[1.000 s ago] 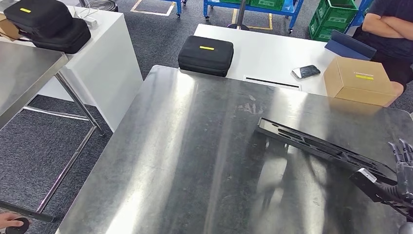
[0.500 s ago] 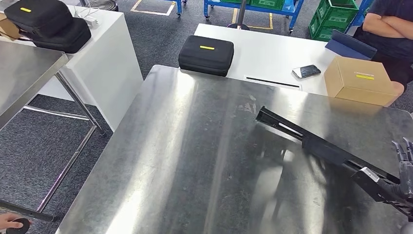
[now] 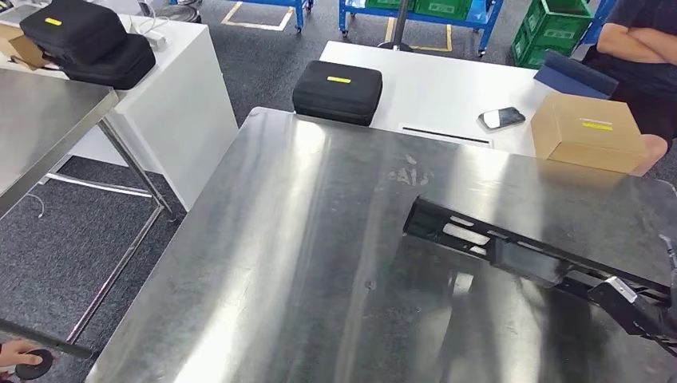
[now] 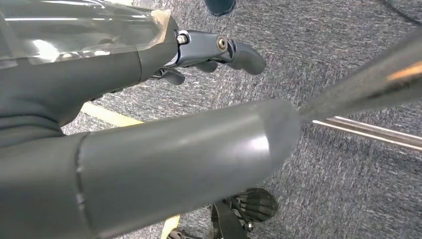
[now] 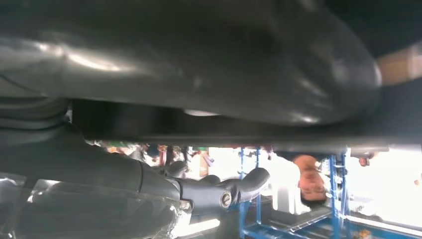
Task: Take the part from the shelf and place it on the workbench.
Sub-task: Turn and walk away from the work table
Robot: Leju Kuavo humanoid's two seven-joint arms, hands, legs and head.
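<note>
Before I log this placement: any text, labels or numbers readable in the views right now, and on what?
No text can be read.
Yellow label on the black case: too small to read.
Yellow label on the cardboard box: print blurred.
Yellow label on the black cases on the white table: too small.
White tag on the black part near the right hand: no legible print.

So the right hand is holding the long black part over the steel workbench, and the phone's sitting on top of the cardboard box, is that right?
Not quite. The phone lies on the white table, beside the cardboard box, not on it, as the head view shows. The rest stands: the right hand holds the long black part over the steel workbench.
</note>
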